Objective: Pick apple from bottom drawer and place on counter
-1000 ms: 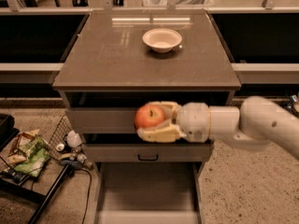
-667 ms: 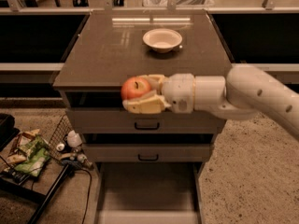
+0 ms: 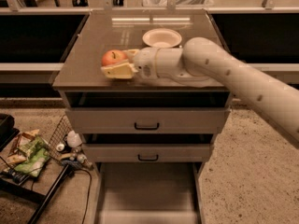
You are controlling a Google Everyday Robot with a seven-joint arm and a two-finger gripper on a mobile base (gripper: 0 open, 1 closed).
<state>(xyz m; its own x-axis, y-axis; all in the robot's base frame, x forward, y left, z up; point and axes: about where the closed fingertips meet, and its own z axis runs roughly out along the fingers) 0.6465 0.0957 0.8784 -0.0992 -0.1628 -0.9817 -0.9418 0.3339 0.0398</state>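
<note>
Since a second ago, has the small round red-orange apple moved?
Yes. In the gripper, the apple rose from the drawer fronts to over the grey-brown counter, left of the white bowl.

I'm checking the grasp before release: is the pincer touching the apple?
Touching. The camera view shows the apple seated between the pincer's pale fingers, with no gap visible, over the counter.

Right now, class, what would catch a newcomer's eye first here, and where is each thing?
The small round red-orange apple stands out, gripped by the cream two-finger gripper of the thick white arm over the left part of the glossy grey-brown counter. Farther back sits a shallow white bowl on the counter, and below, the wide grey bottom drawer stands pulled out.
</note>
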